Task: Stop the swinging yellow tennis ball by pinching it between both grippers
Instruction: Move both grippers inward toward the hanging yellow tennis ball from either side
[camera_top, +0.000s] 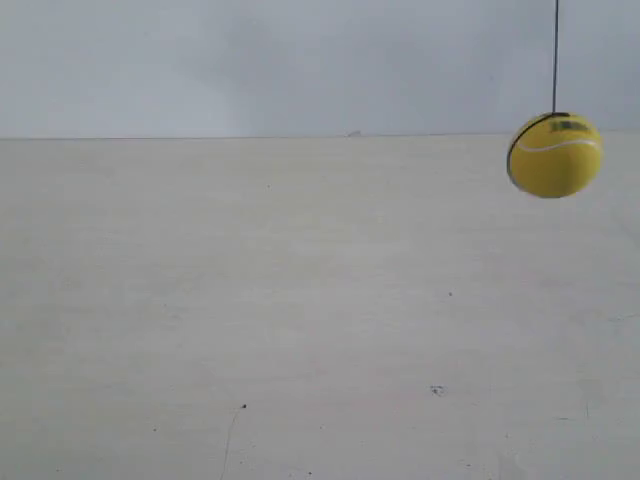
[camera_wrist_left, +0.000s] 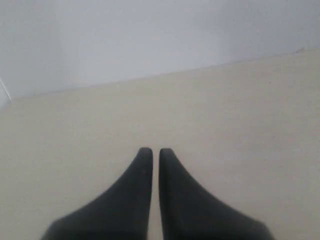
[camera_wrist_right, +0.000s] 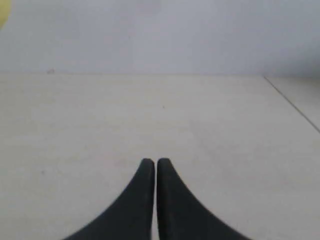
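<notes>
The yellow tennis ball (camera_top: 555, 155) hangs on a thin black string (camera_top: 555, 55) at the far right of the exterior view, above the pale table. A sliver of the yellow tennis ball (camera_wrist_right: 3, 14) shows at the edge of the right wrist view. Neither arm appears in the exterior view. My left gripper (camera_wrist_left: 151, 151) is shut, its black pointed jaws almost touching, with nothing between them. My right gripper (camera_wrist_right: 152, 161) is shut too, and holds nothing. Both point out over bare table, far from the ball.
A pale cream table (camera_top: 300, 320) fills the lower part of every view, with a plain grey-white wall (camera_top: 300, 60) behind it. A seam or table edge (camera_wrist_right: 292, 105) runs diagonally in the right wrist view.
</notes>
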